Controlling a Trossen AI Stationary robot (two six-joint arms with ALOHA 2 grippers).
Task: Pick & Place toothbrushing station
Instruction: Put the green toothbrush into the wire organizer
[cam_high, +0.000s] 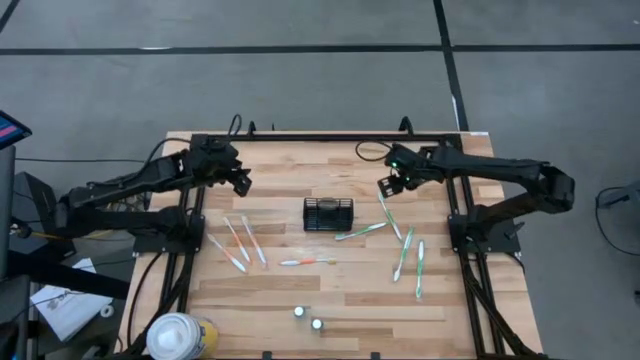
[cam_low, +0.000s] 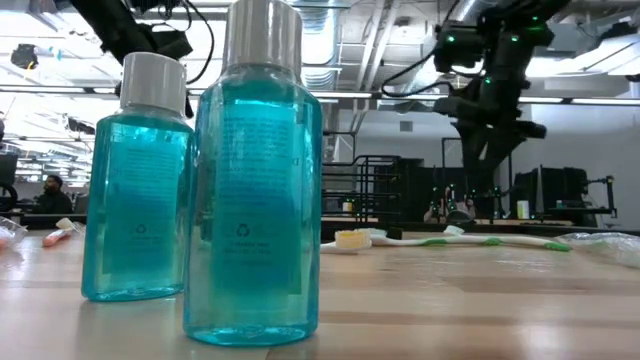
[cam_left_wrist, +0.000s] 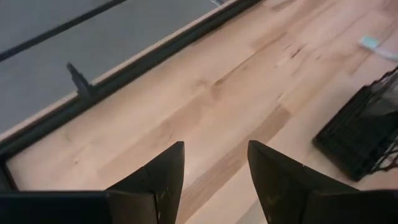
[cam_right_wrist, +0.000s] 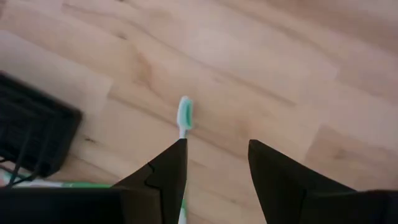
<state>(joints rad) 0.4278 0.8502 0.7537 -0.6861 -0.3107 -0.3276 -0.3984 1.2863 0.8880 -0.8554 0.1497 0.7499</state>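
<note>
The small black wire-mesh holder lies on the table's middle; it also shows in the left wrist view and the right wrist view. Several white toothbrushes lie flat on the table: orange-pink ones left of the holder, green ones to its right. My left gripper is open and empty above the far left of the table. My right gripper is open and empty, above the head end of a green toothbrush.
Two blue mouthwash bottles with white caps stand near the front edge. A large white-and-yellow round container sits at the front left corner. Black frame rails run along the table's far edge and sides.
</note>
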